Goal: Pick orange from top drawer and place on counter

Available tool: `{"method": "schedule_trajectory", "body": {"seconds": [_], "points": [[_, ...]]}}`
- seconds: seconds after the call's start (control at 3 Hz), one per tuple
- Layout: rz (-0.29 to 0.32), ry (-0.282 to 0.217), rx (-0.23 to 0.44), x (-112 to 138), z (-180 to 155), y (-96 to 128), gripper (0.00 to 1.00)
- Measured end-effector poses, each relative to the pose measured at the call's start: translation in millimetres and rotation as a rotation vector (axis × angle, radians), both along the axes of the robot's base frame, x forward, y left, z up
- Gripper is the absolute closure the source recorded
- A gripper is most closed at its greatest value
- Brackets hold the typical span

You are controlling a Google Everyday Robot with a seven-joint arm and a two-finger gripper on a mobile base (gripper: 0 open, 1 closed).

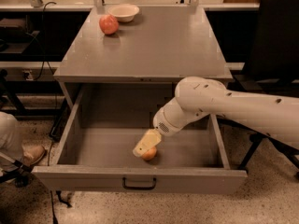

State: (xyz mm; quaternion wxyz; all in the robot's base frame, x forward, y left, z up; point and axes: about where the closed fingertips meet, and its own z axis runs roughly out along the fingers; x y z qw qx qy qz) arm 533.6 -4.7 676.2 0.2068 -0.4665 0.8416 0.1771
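My claw [143, 148] hangs low inside the open top drawer [70, 134], near its front wall, tip pointing down and left. It is right against the orange [151, 154]. Whether it is open, closed or gripping the fruit, I cannot tell.

Above and behind my claw lies the counter [149, 50], a flat, smooth grey metal top with straight edges. Most of its surface is bare, with the widest open patch on the near half.

The drawer around my claw is a deep grey metal box. Its sides stand well apart from me to left and right, and its floor is bare beyond the fruit.

My arm [233, 107], smooth and off-white with rounded joints, reaches in over the drawer's right wall.

Far up and left of my claw, at the counter's back edge, sits a shallow pale bowl [123, 11]. A round reddish fruit [108, 24] sits just beside it.

The orange, small, round and pale orange, rests on the drawer floor just under and right of my claw's tip.

Just below my claw, a small black handle [139, 185] sits on the front panel.
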Motion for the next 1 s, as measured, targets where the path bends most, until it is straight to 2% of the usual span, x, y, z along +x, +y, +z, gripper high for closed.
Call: {"method": "schedule_trajectory", "body": {"seconds": [0.67,1.0], "points": [[-0.019,-0.02,0.021,3.0,-35.3,-7.0,0.0],[-0.027,-0.012,0.032,-2.4,-51.4,-9.0,0.03]]}}
